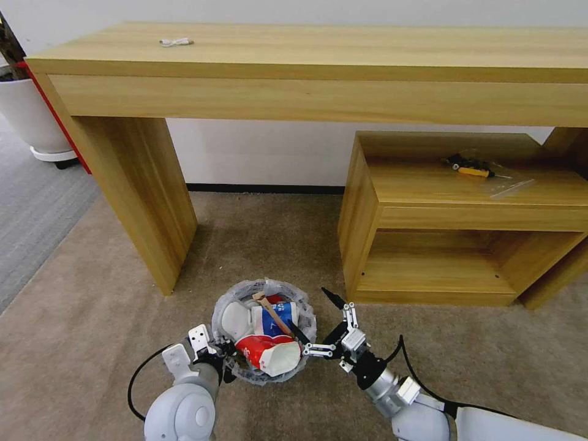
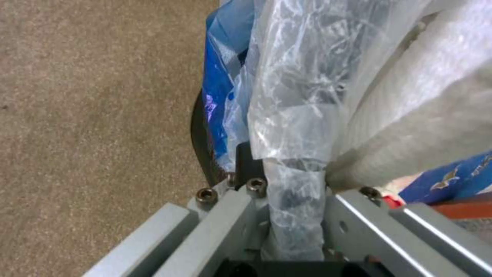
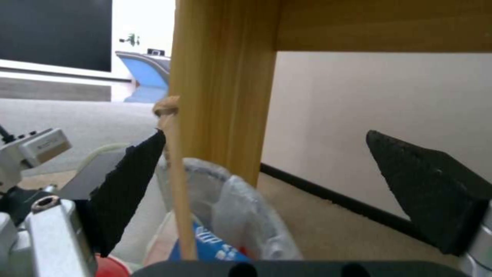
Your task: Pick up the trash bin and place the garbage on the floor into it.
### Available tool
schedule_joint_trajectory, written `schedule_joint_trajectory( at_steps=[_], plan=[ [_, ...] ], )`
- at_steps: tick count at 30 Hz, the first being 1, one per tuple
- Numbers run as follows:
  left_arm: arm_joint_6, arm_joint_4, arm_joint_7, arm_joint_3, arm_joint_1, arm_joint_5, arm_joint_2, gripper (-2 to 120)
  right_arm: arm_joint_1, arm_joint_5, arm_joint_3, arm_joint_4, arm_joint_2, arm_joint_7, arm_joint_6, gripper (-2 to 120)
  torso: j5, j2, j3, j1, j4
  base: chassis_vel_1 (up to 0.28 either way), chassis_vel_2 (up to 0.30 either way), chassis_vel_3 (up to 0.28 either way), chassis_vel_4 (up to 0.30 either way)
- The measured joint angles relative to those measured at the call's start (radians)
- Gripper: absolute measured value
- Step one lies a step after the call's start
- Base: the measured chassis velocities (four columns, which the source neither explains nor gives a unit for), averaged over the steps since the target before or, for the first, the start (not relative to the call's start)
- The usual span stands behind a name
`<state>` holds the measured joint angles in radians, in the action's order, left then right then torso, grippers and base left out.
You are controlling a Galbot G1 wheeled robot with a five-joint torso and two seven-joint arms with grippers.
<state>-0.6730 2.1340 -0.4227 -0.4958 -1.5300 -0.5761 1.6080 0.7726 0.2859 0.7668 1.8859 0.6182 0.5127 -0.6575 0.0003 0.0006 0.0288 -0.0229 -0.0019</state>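
Note:
The trash bin (image 1: 264, 286), round and lined with a crinkled white bag, is low over the beige floor (image 1: 92, 318) in front of me. Garbage fills it: a white slipper (image 1: 235, 321), a blue-white paper cup (image 1: 277, 313), a red wrapper (image 1: 260, 350) and a wooden stick (image 1: 269, 310). My left gripper (image 1: 215, 353) is shut on the bin's near rim; the left wrist view shows its fingers (image 2: 225, 200) clamping the bagged rim (image 2: 292, 154). My right gripper (image 1: 307, 311) stands open at the bin's right edge. Its black pads (image 3: 128, 184) are spread wide beside the stick (image 3: 177, 192).
A tall wooden table (image 1: 318, 61) stands behind the bin, its leg (image 1: 147, 202) to the left. A low wooden shelf unit (image 1: 465, 220) with a screwdriver (image 1: 471, 168) on it stands at the right. A white planter pot (image 1: 30, 116) and grey carpet (image 1: 37, 208) lie far left.

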Motion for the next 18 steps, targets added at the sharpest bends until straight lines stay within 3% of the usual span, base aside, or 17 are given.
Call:
schedule_joint_trajectory(
  at_steps=[6, 9, 15, 18],
  plan=[
    [-0.011, 0.012, -0.017, -0.008, 0.012, -0.027, 0.0, 0, 0.049, 0.0, -0.073, 0.024, -0.042, -0.009, -0.008, 100, -0.0001, 0.0, 0.0, 0.0, 0.0, 0.0, 0.0, 0.0, 0.0],
    [-0.034, 0.039, -0.069, -0.016, 0.028, -0.121, 0.0, 0, 0.091, -0.002, -0.139, 0.048, -0.088, -0.012, -0.019, 100, 0.0, 0.0, 0.0, 0.0, -0.0001, 0.0, 0.0, 0.0, 0.0],
    [-0.049, 0.057, -0.131, -0.029, 0.039, -0.208, -0.019, 0, 0.144, -0.017, -0.218, 0.053, -0.132, -0.012, -0.034, 100, 0.0001, 0.0, 0.0, 0.0, -0.0001, 0.0, 0.0, 0.0, 0.0],
    [-0.061, 0.067, -0.215, -0.054, 0.04, -0.321, -0.07, 0, 0.176, -0.037, -0.253, 0.051, -0.147, -0.006, -0.044, 100, -0.0001, 0.0, 0.0, 0.0, -0.0002, 0.0, 0.0, 0.0, 0.0]
  ],
)
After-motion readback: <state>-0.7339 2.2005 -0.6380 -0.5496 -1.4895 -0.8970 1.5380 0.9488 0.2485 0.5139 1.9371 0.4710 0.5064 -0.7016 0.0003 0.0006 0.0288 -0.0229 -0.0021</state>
